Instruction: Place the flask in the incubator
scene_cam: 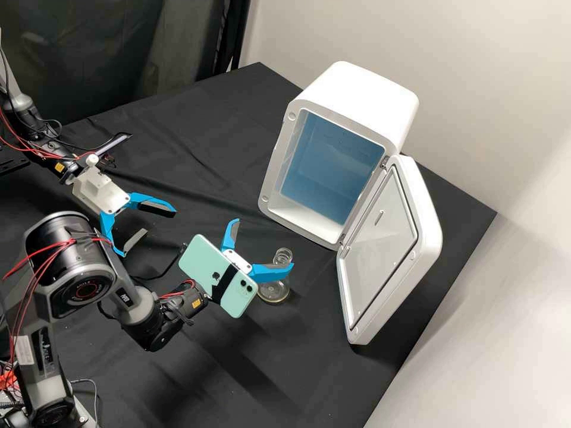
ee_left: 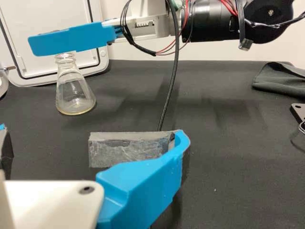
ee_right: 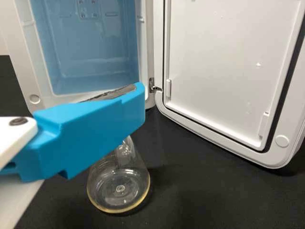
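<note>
Right gripper [scene_cam: 264,245]: hangs spread wide close above the glass Erlenmeyer flask [scene_cam: 275,289], upright on the black bench [scene_cam: 178,137] just near of the open incubator [scene_cam: 351,101]; looks light, rigid, slick, breakable, so suits a gentle pinch at the narrow neck.

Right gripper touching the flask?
Cannot tell. In the high and left wrist views one blue finger of the right gripper crosses the neck of the flask; neither shows contact or a gap plainly.
</note>
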